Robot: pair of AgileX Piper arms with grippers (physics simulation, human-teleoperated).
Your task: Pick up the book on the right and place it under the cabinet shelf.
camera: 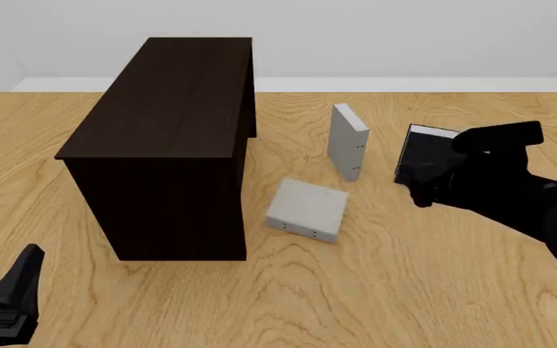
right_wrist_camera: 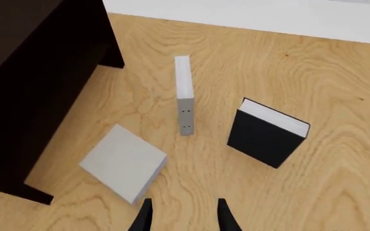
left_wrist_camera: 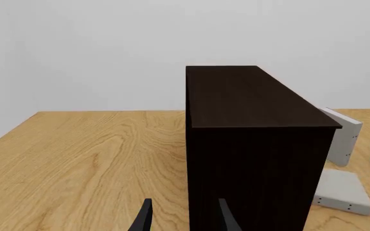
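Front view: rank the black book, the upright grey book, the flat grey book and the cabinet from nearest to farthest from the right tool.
1. Black book, standing right beside the right tool.
2. Upright grey book, left of the black one.
3. Flat grey book, lying by the cabinet; close to call with 2.
4. Cabinet, far left.

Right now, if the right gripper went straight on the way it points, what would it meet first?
Probably bare table, in the gap between the flat grey book and the black book; the depth is uncertain. The right gripper's jaws are open.
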